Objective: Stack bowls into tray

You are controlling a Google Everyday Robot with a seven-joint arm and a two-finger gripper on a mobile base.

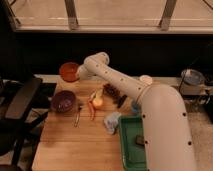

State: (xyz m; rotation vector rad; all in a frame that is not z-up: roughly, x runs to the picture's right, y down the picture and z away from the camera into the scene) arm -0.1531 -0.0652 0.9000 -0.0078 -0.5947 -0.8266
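The jaws of the gripper [79, 74] are closed at the right rim of the orange bowl [68, 71], at the table's [70, 145] far left; I can't tell if they pinch it. The purple bowl [63, 100] sits nearer, and the green tray [129, 151] is at front right.
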